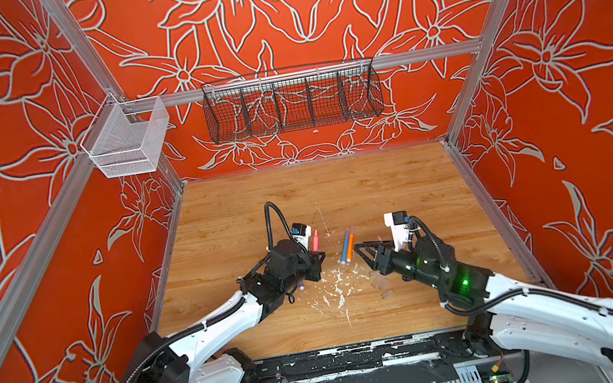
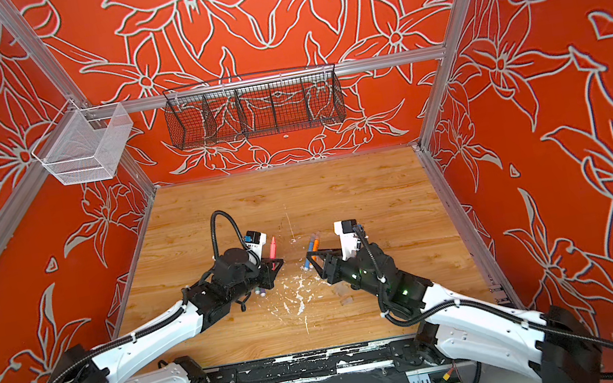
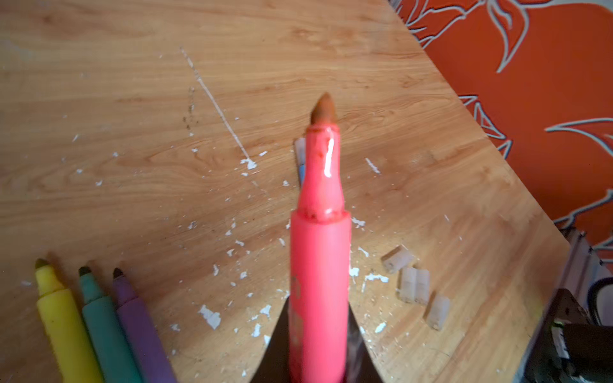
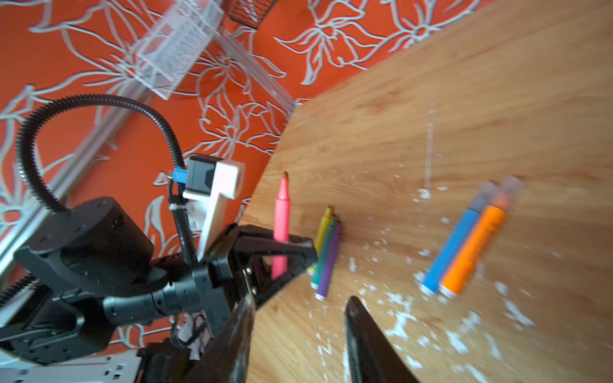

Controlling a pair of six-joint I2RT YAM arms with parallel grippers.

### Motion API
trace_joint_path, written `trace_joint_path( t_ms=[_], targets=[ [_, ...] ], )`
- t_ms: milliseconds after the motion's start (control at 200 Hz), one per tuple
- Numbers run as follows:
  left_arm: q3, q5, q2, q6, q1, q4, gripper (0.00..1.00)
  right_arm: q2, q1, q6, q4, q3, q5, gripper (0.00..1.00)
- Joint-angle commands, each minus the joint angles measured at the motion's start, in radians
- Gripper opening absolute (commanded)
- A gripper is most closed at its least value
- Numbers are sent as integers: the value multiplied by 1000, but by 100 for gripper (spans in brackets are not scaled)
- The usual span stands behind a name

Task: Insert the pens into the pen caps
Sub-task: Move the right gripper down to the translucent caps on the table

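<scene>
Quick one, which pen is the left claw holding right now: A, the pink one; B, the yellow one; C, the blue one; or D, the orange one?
A: the pink pen is clamped in the left claw with its bare tip pointing away from it, while the yellow pen, blue pen and orange pen lie on the table.

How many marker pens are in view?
6. The pink pen is held by the left gripper; yellow pen, green pen and purple pen lie side by side beside it; blue pen and orange pen lie together near the right gripper.
</scene>
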Motion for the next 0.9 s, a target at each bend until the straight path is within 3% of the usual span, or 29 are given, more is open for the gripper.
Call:
trace_joint_path(
  t_ms=[0,265,596,896],
  targets=[
    [-23,52,28,-29,2,57,0,-43,6,-8,-346,-15,91,48],
    [-43,29,14,-23,2,36,0,14,6,-25,-523,11,89,49],
    [-75,25,-49,-33,2,36,0,211,7,-38,-429,23,38,49],
    [-97,14,-98,-43,2,8,0,352,6,-60,-380,56,84,48]
  ],
)
